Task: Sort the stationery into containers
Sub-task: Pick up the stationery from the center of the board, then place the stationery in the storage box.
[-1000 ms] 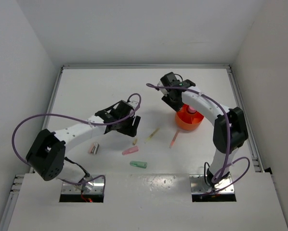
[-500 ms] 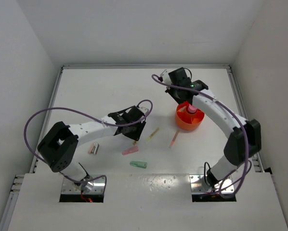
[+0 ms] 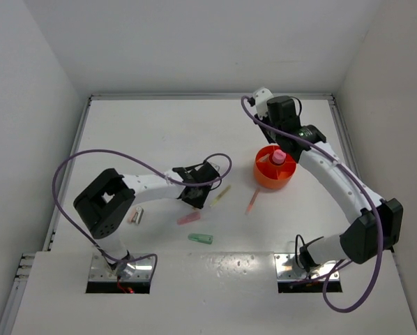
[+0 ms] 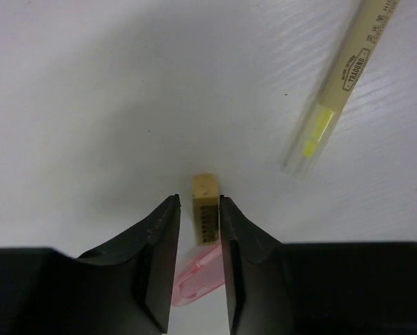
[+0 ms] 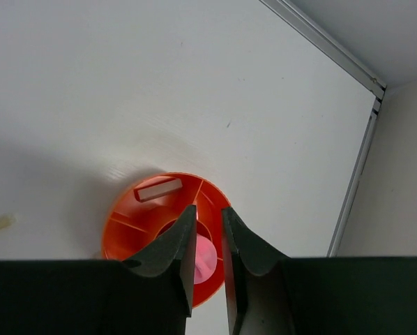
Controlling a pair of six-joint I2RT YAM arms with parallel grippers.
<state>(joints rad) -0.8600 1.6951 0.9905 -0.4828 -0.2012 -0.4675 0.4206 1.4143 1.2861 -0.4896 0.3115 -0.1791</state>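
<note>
My left gripper is down at the table with a small beige bit between its jaws. The bit lies against the right finger, a thin gap shows on its left, and its far end pokes out past the tips. In the top view this gripper is mid-table. The orange container holds a pink-capped clear tube standing upright and a whitish bit. My right gripper hangs above the cup's far side, jaws slightly apart and empty, with the pink cap below them.
Loose on the table are a yellow stick, a pink stick, a pink marker, a green marker and a small pink-grey piece. The pink marker lies just under my left jaws. A rail runs along the right edge.
My left gripper came down onto the beige bit and narrowed its jaws. My right gripper lifted back and right from the cup, leaving the tube standing inside.
</note>
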